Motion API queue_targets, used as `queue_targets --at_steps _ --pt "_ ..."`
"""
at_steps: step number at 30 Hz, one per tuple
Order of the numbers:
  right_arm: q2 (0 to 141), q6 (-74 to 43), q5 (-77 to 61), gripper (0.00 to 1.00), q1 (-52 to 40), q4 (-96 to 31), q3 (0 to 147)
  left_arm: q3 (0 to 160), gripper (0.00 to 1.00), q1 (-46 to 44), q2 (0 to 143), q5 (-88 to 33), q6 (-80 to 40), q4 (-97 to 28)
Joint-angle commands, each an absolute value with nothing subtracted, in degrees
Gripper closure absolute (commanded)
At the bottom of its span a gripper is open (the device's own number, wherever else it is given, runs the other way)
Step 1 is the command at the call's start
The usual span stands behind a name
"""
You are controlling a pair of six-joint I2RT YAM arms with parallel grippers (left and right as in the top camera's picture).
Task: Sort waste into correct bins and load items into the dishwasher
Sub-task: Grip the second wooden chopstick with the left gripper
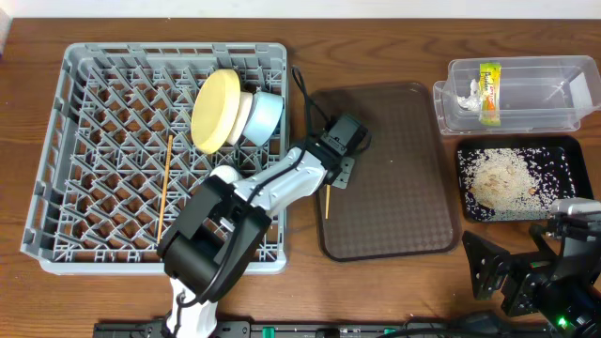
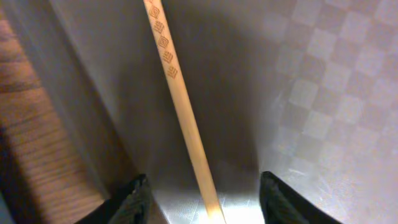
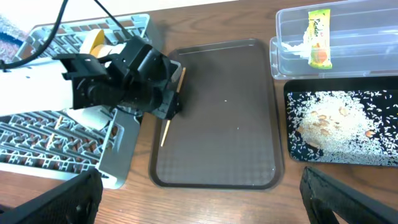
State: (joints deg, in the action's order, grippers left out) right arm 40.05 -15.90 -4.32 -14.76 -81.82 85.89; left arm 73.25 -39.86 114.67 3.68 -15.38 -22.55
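Observation:
A wooden chopstick (image 2: pixel 183 118) lies on the brown serving tray (image 1: pixel 394 169) near its left edge. My left gripper (image 2: pixel 205 202) is low over it and open; one finger stands on each side of the stick with a gap to it. In the dishwasher rack (image 1: pixel 56 141) stand the yellow plate (image 1: pixel 214 111), a white bowl (image 1: pixel 244 113) and the light blue bowl (image 1: pixel 266 115), and another chopstick (image 1: pixel 165 183) lies on the grid. My right gripper (image 3: pixel 199 202) is wide open and empty above the table's front edge.
The clear tub (image 1: pixel 554 94) at the back right holds the yellow-green wrapper (image 1: pixel 488 92) and the white tissue (image 1: pixel 467 97). In front of it, the black tray (image 1: pixel 563 148) holds rice scraps (image 1: pixel 502 178). My left arm (image 1: pixel 272 188) reaches across the rack's right front corner.

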Motion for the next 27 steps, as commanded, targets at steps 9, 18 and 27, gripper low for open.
queue_targets --at_steps 9,18,27 --pt "39.97 -15.81 -4.56 0.01 -15.40 -82.08 86.70 73.52 0.60 -39.68 117.84 1.02 -15.57 -21.76" --pt "39.97 -15.81 -4.54 0.01 -15.40 -82.37 86.70 73.41 0.77 -39.68 120.66 -1.06 -16.64 -21.96" --pt "39.97 -15.79 -4.51 0.01 -15.40 -82.30 86.70 73.41 0.94 -39.66 120.66 -1.06 -16.64 -21.98"
